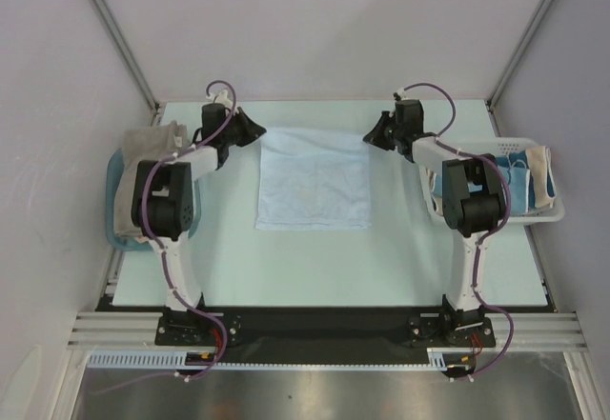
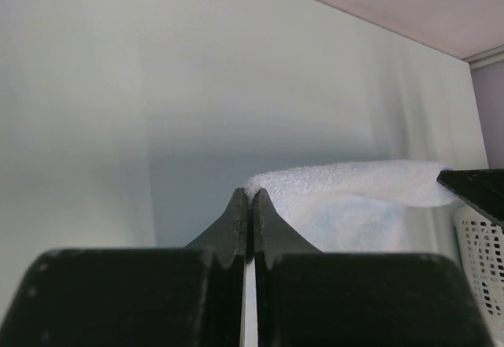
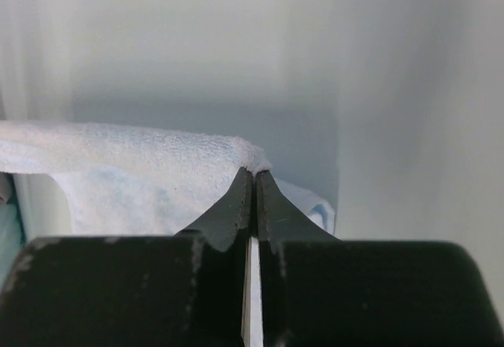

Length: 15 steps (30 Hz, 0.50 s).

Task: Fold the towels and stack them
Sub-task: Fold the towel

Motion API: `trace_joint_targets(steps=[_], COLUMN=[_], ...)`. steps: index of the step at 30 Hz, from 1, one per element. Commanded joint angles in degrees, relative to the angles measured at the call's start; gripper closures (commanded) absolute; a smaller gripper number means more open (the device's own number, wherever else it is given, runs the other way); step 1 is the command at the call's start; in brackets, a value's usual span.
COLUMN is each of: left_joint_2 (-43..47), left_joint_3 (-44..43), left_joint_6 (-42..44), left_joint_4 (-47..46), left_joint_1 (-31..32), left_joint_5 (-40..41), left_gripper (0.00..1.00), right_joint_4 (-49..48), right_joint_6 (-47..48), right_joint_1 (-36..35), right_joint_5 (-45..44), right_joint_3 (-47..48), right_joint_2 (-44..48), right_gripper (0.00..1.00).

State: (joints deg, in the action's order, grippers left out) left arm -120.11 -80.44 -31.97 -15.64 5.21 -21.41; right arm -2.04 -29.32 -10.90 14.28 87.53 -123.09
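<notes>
The light blue towel (image 1: pixel 313 179) is spread flat in the middle of the table (image 1: pixel 381 268). Its two far corners are pinched — one by the left gripper (image 1: pixel 254 132), the other by the right gripper (image 1: pixel 372 136), both clenched on the cloth. The step in hand is judged to be the first fold: the far edge is seized, but nothing is doubled over yet. For the next move, the two corners would need to be lifted together and carried toward the near edge, kept level so that the edges meet. The pinch itself is confirmed only in the wrist views, where terry is nipped at the closed tips. Only the overhead view shows the grey-beige towel (image 1: pixel 143 149) on the teal tray (image 1: pixel 112 234) and further towels (image 1: pixel 534 174) in the white basket (image 1: pixel 548 212).
</notes>
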Motion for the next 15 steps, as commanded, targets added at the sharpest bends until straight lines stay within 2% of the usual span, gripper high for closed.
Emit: trace_joint_targets(steps=[1, 10, 15], left_joint_2=[9.0, 20.3, 24.8], left_joint_3=[6.7, 23.5, 28.8], left_joint_6=[-1.3, -3.3, -3.8], left_joint_4=[-7.2, -6.2, -4.2], left_joint_1=[-0.5, 1.6, 3.6], left_joint_5=[0.9, 5.1, 9.4], left_gripper=[1.00, 1.00, 1.00], right_joint_4=[-4.2, -4.9, -4.5], right_joint_6=[1.4, 1.0, 0.5], right_joint_1=[-1.4, -4.2, -4.3], right_joint_5=[-1.8, -6.1, -8.0], right_joint_3=[-4.2, -20.0, -27.7], right_joint_2=[7.8, 20.2, 26.3], right_gripper=[1.00, 1.00, 1.00])
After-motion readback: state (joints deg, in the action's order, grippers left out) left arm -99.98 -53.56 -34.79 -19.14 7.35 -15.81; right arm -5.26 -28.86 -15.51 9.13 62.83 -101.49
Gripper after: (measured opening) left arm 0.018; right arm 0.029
